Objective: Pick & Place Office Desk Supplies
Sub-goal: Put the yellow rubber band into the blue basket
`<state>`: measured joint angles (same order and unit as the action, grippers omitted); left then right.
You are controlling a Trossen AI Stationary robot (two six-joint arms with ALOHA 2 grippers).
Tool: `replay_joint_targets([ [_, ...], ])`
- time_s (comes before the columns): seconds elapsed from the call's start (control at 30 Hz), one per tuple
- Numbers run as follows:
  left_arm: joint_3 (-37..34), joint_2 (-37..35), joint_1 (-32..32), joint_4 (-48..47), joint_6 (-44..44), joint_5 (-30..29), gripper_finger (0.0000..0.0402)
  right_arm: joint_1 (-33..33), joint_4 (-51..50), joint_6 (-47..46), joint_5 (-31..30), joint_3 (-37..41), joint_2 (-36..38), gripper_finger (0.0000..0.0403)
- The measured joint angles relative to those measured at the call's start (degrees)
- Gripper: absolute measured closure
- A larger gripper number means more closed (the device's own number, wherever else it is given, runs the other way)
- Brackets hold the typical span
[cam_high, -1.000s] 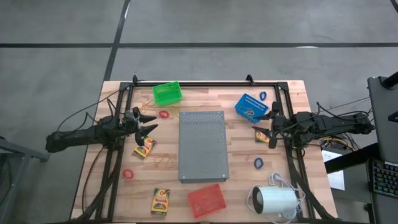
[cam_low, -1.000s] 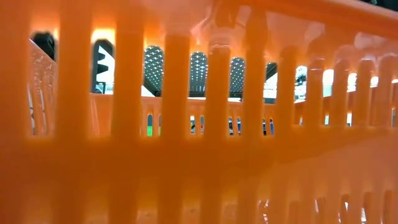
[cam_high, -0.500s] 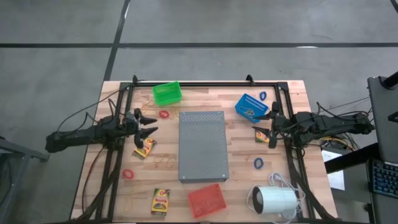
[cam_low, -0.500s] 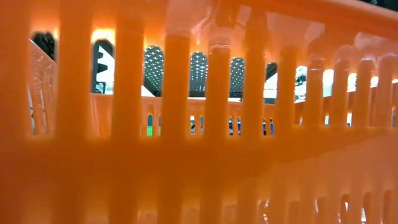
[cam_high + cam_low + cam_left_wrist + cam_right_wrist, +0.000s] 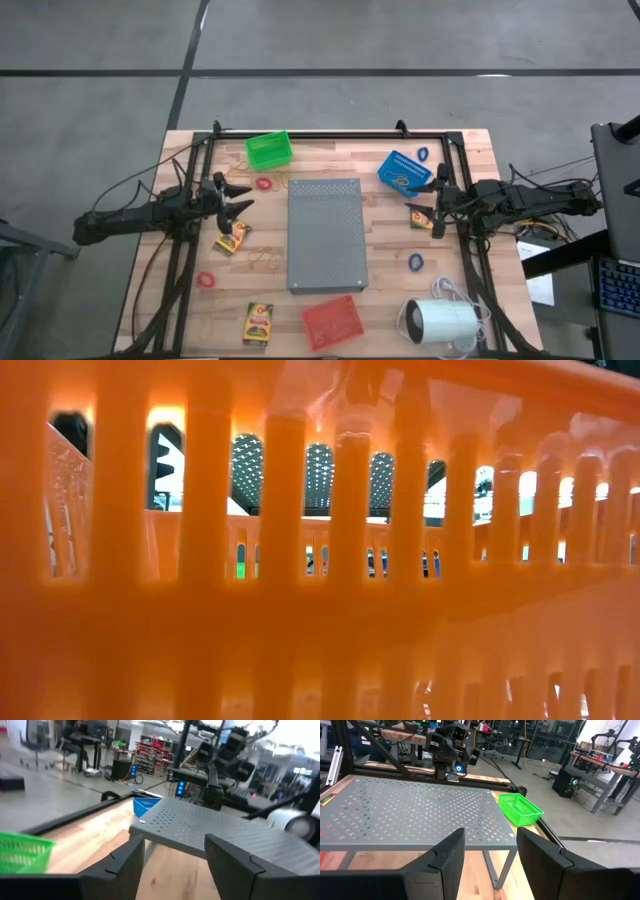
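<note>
From above, the wooden slatted table (image 5: 330,150) has a big grey perforated metal slab (image 5: 327,234) in the middle. The left end effector (image 5: 237,197) hangs open and empty near the left edge, right over a small flat yellow cardboard crayon box (image 5: 232,238). The right end effector (image 5: 419,207) is spread open too, holding nothing, just beside a second crayon box (image 5: 423,221) near the right edge. A third box (image 5: 259,323) sits by the near edge.

Count: three crayon boxes, two red rubber rings (image 5: 264,184) (image 5: 206,280), two blue rubber rings (image 5: 416,262) (image 5: 423,154), and at least one thin tan rubber band (image 5: 267,258); I can't tell whether there are more. Baskets: one green (image 5: 269,150), one blue (image 5: 404,172), one red (image 5: 332,321). There's also a white cylinder with a cord (image 5: 440,322) at the near right corner.

The low view is useless, just orange-red basket slats (image 5: 280,560) filling everything.

Left wrist view: open fingers (image 5: 120,865), slab ahead, green basket off to one side.

Right wrist view: same deal, fingers (image 5: 447,857) apart, slab and green basket beyond.

My guess on handling: the boxes are light and stiff, so pinch across the narrow sides. Rings and bands are floppy, lie flat, and are likely to slip.
</note>
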<state>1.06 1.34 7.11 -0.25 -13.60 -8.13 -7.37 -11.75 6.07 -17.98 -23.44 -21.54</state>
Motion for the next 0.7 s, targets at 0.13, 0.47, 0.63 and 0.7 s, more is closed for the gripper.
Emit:
replay_joint_targets([
  [0.13,-0.1,0.4,0.0,1.2,2.2,-4.0,0.0193,0.0,0.0,0.0,0.0,0.0,0.0,0.0225],
  [0.47,4.2,4.0,0.0,-1.5,1.2,-13.5,0.0192,0.0,0.0,0.0,0.0,0.0,0.0,0.0225],
  [0.63,11.1,13.9,0.0,-6.2,-2.0,-16.8,0.0192,0.0,0.0,0.1,0.0,0.0,0.0,0.0225],
  [0.7,14.5,19.5,0.0,-9.0,-4.8,-18.2,0.0192,0.0,0.0,0.0,0.0,0.0,0.0,0.0225],
])
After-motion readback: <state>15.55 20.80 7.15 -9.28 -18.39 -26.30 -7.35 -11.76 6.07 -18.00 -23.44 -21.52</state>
